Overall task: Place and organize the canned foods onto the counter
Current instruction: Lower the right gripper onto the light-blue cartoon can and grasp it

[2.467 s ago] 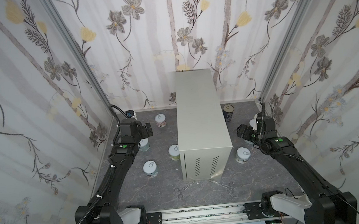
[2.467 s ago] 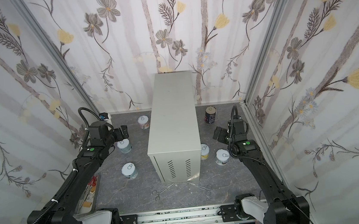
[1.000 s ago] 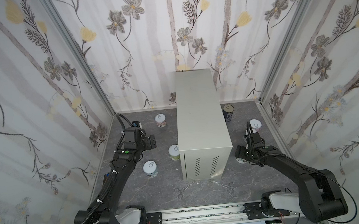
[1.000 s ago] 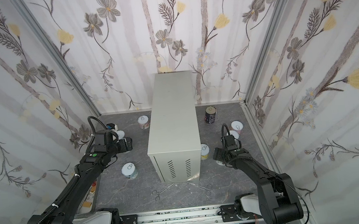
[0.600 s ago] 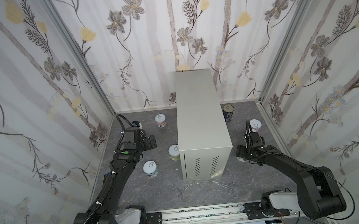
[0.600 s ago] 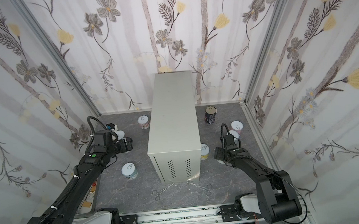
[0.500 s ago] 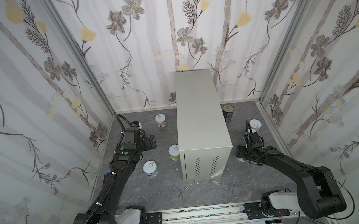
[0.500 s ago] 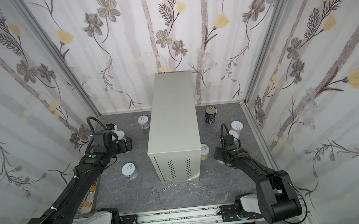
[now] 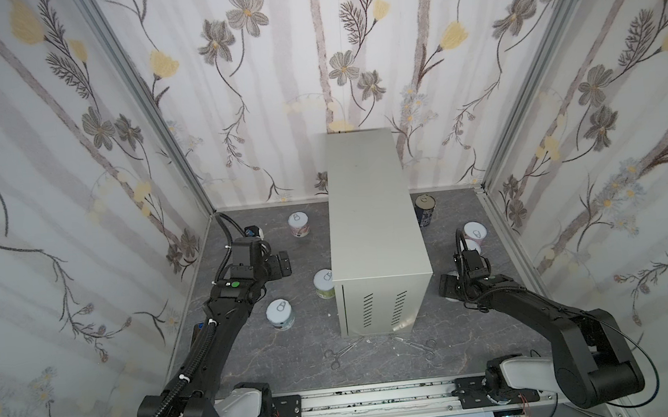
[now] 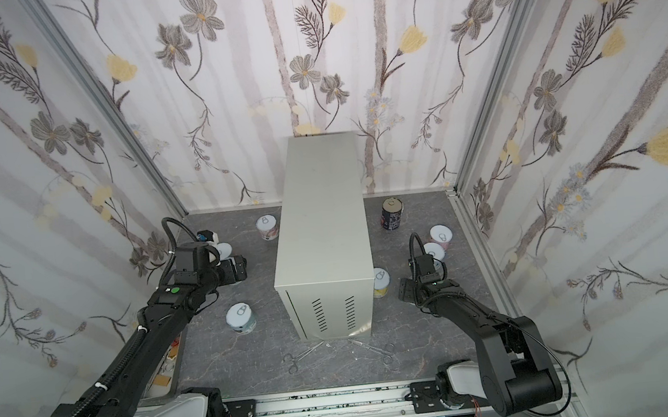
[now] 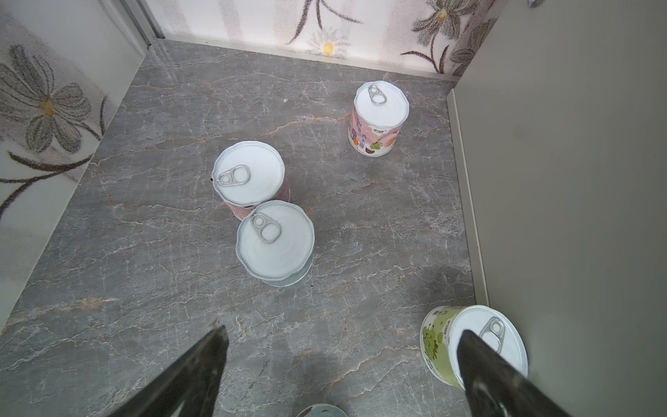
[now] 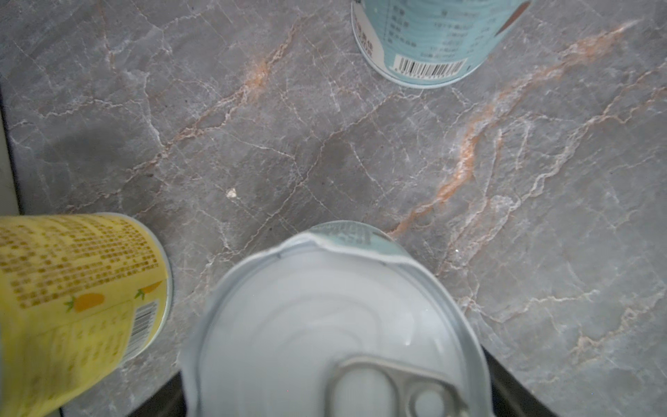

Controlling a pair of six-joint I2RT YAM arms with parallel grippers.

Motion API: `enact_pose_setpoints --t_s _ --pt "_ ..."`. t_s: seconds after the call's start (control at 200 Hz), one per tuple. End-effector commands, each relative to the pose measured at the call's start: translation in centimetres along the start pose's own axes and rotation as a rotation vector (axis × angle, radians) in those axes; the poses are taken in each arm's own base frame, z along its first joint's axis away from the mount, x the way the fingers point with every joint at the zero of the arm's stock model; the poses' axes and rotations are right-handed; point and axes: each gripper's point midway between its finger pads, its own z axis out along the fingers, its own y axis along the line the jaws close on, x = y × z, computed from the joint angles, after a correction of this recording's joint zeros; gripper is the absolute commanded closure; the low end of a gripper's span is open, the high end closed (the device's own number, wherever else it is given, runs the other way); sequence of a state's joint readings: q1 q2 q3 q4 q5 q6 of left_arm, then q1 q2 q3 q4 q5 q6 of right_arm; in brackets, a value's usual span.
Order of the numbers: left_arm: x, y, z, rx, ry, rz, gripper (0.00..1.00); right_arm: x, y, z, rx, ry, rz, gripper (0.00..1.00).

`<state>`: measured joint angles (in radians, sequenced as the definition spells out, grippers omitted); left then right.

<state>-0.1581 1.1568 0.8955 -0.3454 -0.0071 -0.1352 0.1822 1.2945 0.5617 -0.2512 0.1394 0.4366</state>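
The counter (image 9: 371, 222) is a tall light-grey box mid-floor, its top bare. Short cans stand on the floor around it. My left gripper (image 9: 283, 262) hovers open, nothing between its fingers (image 11: 216, 346). Ahead of it, a teal can (image 11: 276, 242) touches a pink can (image 11: 249, 173). A green can (image 11: 440, 339) stands against the counter. My right gripper (image 10: 409, 290) is low, right of the counter. Its fingers (image 12: 512, 390) flank a teal can (image 12: 335, 325) on the floor; the lid hides any contact. A yellow can (image 12: 72, 289) stands beside it.
A dark-blue can (image 9: 424, 211) stands at the back right, with a pink can (image 9: 475, 232) nearer the right wall. Another pink can (image 9: 298, 224) is back left, a teal one (image 9: 280, 315) front left. Two forceps (image 9: 340, 353) lie before the counter.
Both arms have come down since the earliest frames, the left one only a little, the right one low onto the can right of the counter. Over the last second both have barely moved.
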Motion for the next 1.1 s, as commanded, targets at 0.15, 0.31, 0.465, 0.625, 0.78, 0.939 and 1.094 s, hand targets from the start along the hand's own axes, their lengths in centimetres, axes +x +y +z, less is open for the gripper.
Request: enact_pose_setpoints --t_s 0.15,0.31,0.465,0.625,0.78,0.939,1.094 --pt "-0.2 0.2 0.1 -0.012 -0.015 0.006 0.00 -1.0 -0.2 0.3 0.038 -0.013 -0.015 0.21" --pt "-0.4 0.1 0.2 -0.008 -0.016 0.009 0.00 -1.5 -0.1 0.3 0.045 -0.017 -0.019 0.22" --pt "-0.3 0.2 0.2 -0.011 -0.016 0.009 0.00 -2.0 0.1 0.5 0.045 -0.017 -0.027 0.26" --pt "-0.3 0.3 0.1 -0.017 -0.020 0.015 0.00 -2.3 0.6 0.2 0.026 -0.014 -0.032 0.36" --pt "-0.5 0.2 0.2 -0.013 -0.025 0.022 0.00 -3.7 0.9 -1.7 0.015 -0.049 -0.023 0.40" --pt "-0.5 0.1 0.4 -0.007 -0.025 0.027 0.00 -6.1 1.3 -5.1 0.004 -0.096 -0.011 0.41" --pt "-0.6 0.0 0.5 -0.003 -0.029 0.034 0.00 -9.9 1.9 -9.8 -0.007 -0.181 -0.008 0.43"
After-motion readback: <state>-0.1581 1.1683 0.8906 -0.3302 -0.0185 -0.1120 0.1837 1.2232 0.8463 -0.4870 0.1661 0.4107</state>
